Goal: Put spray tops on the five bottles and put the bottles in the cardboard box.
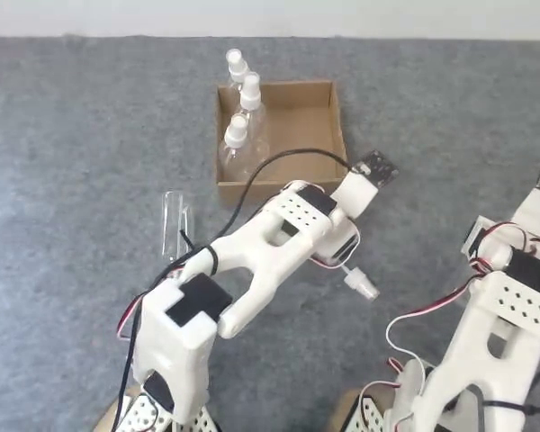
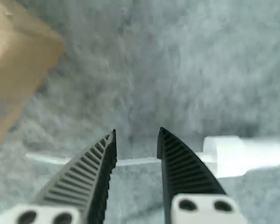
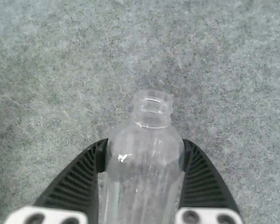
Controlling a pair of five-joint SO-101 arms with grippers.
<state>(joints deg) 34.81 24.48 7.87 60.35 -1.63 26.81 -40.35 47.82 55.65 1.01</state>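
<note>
Since the spray top is small, light and made of hard plastic, it will likely roll or skid away if it gets bumped. It lies on its side on the grey carpet, near the cardboard box. Its long thin tube looks bendy and easy to hurt, so I think the fat white head is the better place to grab. The left claw is spread apart, low over the carpet. The thin tube runs across the gap between its two black fingers. It is not pinching anything.

The right claw is pinching a clear bottle by its shoulders, just under the neck. That bottle has no top, and its round mouth is open. It looks empty, so it should be light. Clear plastic is smooth and slippery, and it can dent if it is squeezed hard. A gentle hold near the stiff neck seems best.

The cardboard box is open at the top. Three capped bottles stand close together along one side of it. The other side shows bare cardboard floor. The one farthest back sticks up past the rim, so I cannot tell for sure that it is inside. One more topless bottle lies on its side on the carpet, apart from the box. It looks empty too.
</note>
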